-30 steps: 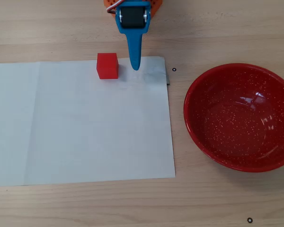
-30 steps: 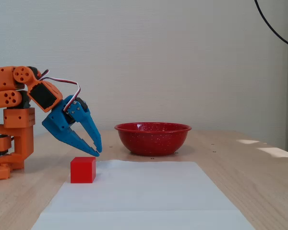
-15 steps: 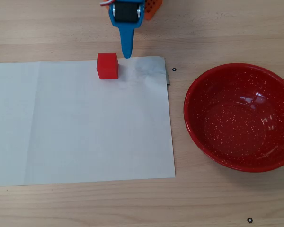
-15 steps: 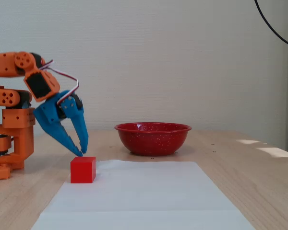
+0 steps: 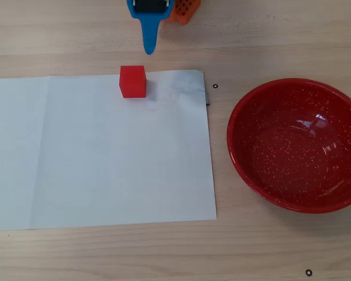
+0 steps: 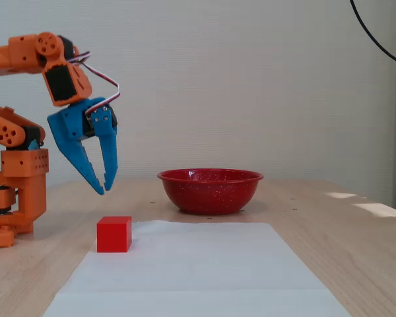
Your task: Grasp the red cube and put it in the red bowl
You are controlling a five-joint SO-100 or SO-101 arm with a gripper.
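The red cube sits on the far edge of a white paper sheet; in the fixed view the red cube stands at the sheet's far-left corner. The red bowl stands empty on the wood to the right of the sheet; it also shows in the fixed view behind the sheet. My blue gripper hangs above the table just beyond the cube. In the fixed view the gripper points down, its jaws nearly together and empty, well above the cube.
The orange arm base stands at the left in the fixed view. An orange arm part shows at the top edge of the overhead view. Small black ring marks dot the wooden table. A black cable hangs at top right.
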